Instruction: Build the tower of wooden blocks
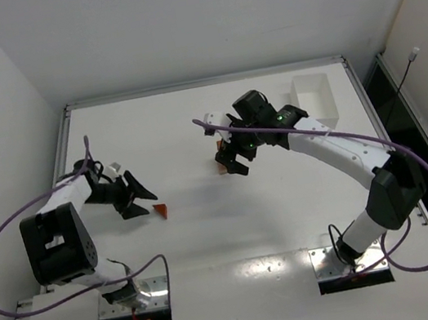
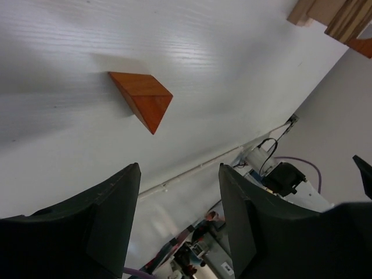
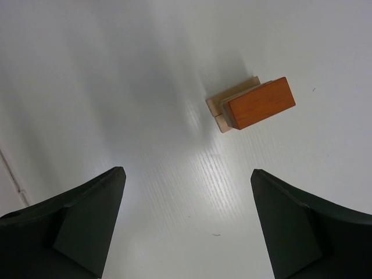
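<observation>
Top external view gives us the wood block tower (image 1: pixel 220 164) near the middle of the table (image 1: pixel 212 243), partly hidden beneath the right hand (image 1: pixel 233 165), so its outline there is hard to read. From the right wrist we see it better: the tower (image 3: pixel 250 104) is a low stack, a reddish-brown block lying flat on pale tan pieces, its long axis running from lower left to upper right in that view, and the tan pieces showing past its left end. The right hand (image 3: pixel 187 174) hangs above with its jaws spread wide and nothing between them. A lone reddish-brown wedge (image 1: pixel 160 211) lies on the table well to the left of the tower, just beyond the tips of the left hand (image 1: pixel 149 204). In the left wrist view the wedge (image 2: pixel 142 99) rests flat with its sharp corner pointing down towards the hand (image 2: pixel 180 171), whose jaws stand partly apart and empty, not touching the wedge. A white tray (image 1: pixel 312 97) sits at the far right of the table.
</observation>
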`<action>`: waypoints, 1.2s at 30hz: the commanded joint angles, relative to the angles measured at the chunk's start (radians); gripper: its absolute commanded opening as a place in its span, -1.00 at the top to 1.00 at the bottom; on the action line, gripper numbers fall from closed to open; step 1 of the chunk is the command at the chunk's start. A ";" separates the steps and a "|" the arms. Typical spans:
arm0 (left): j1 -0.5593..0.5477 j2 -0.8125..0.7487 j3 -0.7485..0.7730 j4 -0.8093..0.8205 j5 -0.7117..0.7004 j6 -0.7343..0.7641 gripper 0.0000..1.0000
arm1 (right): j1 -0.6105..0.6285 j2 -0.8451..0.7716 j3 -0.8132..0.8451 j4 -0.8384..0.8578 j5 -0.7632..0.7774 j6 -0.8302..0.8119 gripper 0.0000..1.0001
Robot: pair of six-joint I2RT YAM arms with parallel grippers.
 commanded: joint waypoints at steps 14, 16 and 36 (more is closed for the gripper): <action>-0.347 -0.110 0.161 0.050 -0.619 0.020 -0.17 | -0.023 -0.017 0.021 0.000 0.012 -0.032 -0.74; -0.359 -0.086 0.170 0.050 -0.659 0.020 -0.17 | -0.023 -0.016 0.030 0.000 0.003 -0.032 -0.74; -0.384 0.051 0.170 0.001 -0.564 -0.023 0.16 | -0.032 0.002 0.030 -0.018 0.003 -0.051 -0.76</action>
